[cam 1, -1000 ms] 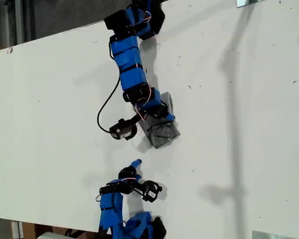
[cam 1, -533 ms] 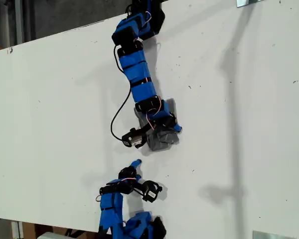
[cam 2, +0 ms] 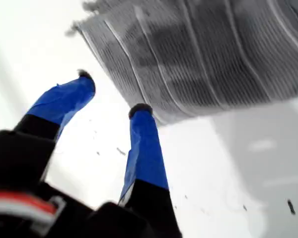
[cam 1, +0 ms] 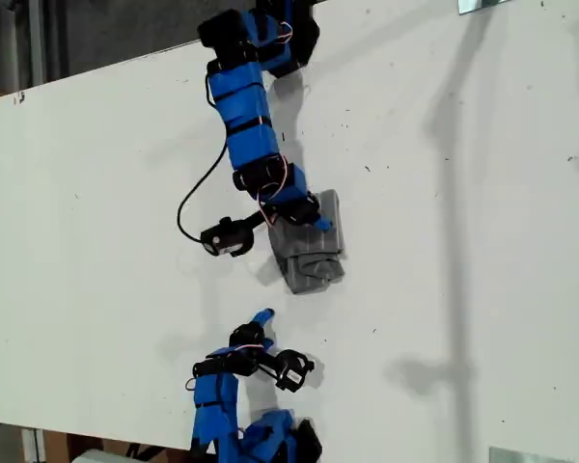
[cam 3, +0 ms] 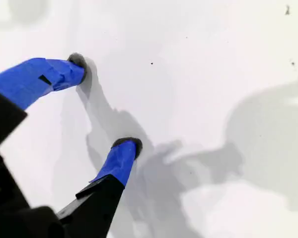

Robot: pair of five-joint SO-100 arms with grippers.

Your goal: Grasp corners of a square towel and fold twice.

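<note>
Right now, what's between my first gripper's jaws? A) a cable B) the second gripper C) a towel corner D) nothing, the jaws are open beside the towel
D: in the first wrist view my first gripper is open over bare table, with the folded towel just beyond its fingertips.

Bright, even light floods the white bench (cam 1: 482, 241) in the exterior view, which is sharp edge to edge, with soft grey shadows drawn long across its right half. Over to the first wrist view — smeared: the towel (cam 2: 203, 54) has its stripes streaked by motion blur, and the black housing close to the lens is out of focus. The bench glares nearly blown-out there. The second wrist view is crisper, with soft-edged shadows beside the blue fingertips (cam 3: 124, 148) — the light perhaps comes from overhead.
</note>
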